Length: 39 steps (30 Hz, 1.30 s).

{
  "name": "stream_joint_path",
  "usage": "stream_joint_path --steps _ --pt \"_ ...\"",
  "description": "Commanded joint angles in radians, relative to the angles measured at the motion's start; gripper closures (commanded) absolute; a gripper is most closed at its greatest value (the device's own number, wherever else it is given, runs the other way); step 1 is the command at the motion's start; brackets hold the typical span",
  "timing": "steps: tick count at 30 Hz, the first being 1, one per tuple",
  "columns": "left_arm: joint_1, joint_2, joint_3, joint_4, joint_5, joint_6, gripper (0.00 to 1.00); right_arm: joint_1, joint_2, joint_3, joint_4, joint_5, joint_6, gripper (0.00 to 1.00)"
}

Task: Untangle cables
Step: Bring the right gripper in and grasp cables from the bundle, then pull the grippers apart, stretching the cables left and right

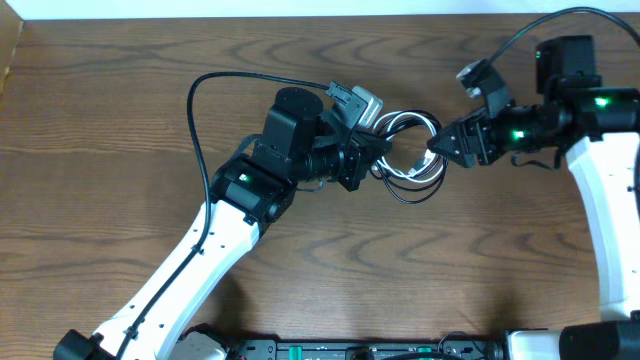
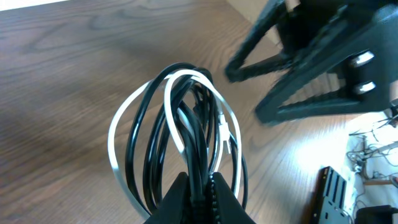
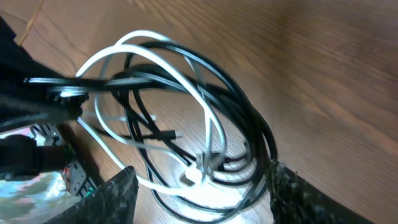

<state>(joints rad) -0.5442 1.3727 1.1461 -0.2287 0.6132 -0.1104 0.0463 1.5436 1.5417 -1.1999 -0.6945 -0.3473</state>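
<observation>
The cables point(image 1: 410, 150) (black cords and a white one, coiled together) hang at the left gripper point(image 1: 375, 155), its jaws pinching a few black strands. Opposite the left gripper, the right gripper point(image 1: 435, 148) has its jaws spread around several loops. Closing there may catch the whole bundle rather than one cord. A pull would then tighten the tangle or strip it from the left gripper. Which strand sits between the right jaws is blurred, and where each cord ends is buried in the coil.

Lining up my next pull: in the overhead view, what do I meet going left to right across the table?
Left arm → left tool, shut on the cables → cables → right tool → right arm.
</observation>
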Motion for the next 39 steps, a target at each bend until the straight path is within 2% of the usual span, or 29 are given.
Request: stream_joint_path --steps 1,14,16,18,21,26,28,32,39 --pt "0.004 -0.016 0.010 0.013 0.053 -0.026 0.92 0.026 0.028 -0.002 0.014 -0.015 -0.005 0.40" --pt "0.004 -0.017 0.010 0.040 0.087 -0.026 0.92 0.054 0.168 -0.002 0.019 -0.016 0.001 0.55" --pt "0.004 -0.017 0.010 0.040 0.087 -0.026 0.92 0.054 0.185 -0.002 0.027 -0.016 0.016 0.62" --pt "0.004 -0.017 0.010 0.040 0.087 -0.026 0.93 0.054 0.195 -0.002 0.034 -0.016 0.022 0.73" --pt "0.004 -0.017 0.010 0.040 0.086 -0.026 0.92 0.054 0.203 -0.002 0.038 -0.016 0.022 0.98" --pt "0.007 -0.017 0.010 0.027 0.038 -0.019 0.92 0.051 0.203 -0.002 0.037 -0.008 0.033 0.99" --pt "0.026 -0.017 0.010 -0.014 -0.016 -0.014 0.92 0.051 0.203 -0.002 0.038 0.112 0.132 0.99" --pt "0.073 -0.017 0.010 -0.072 -0.023 0.007 0.92 0.051 0.203 -0.002 0.033 0.283 0.230 0.99" --pt "0.198 -0.017 0.010 -0.165 -0.023 0.032 0.92 0.046 0.196 -0.001 0.041 0.383 0.317 0.99"
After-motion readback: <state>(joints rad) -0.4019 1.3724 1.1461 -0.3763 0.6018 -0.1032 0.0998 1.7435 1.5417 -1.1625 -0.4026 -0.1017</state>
